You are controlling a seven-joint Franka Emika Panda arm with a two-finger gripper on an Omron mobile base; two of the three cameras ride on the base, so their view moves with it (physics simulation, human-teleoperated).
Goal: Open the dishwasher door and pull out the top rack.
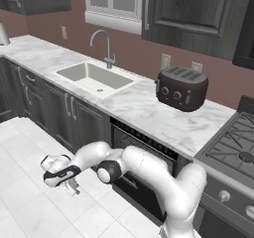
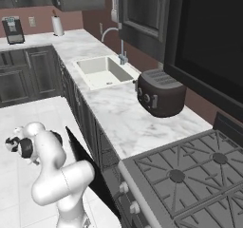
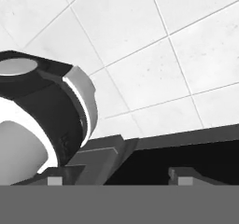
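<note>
Door (image 2: 88,175) is seen swung partly down below the desk (image 1: 149,110). Hand (image 1: 73,186) is held out over the floor, fingers apart, nothing gripped. Door must be opened further next.

No readable text, labels, brands or numbers found; small control marks atop the flat black dishwasher door (image 1: 144,139) too tiny to read.

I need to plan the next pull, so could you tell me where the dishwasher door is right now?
The dishwasher door hangs partly open, tilted out from under the marble counter between the sink and the stove, beside the arm.
</note>
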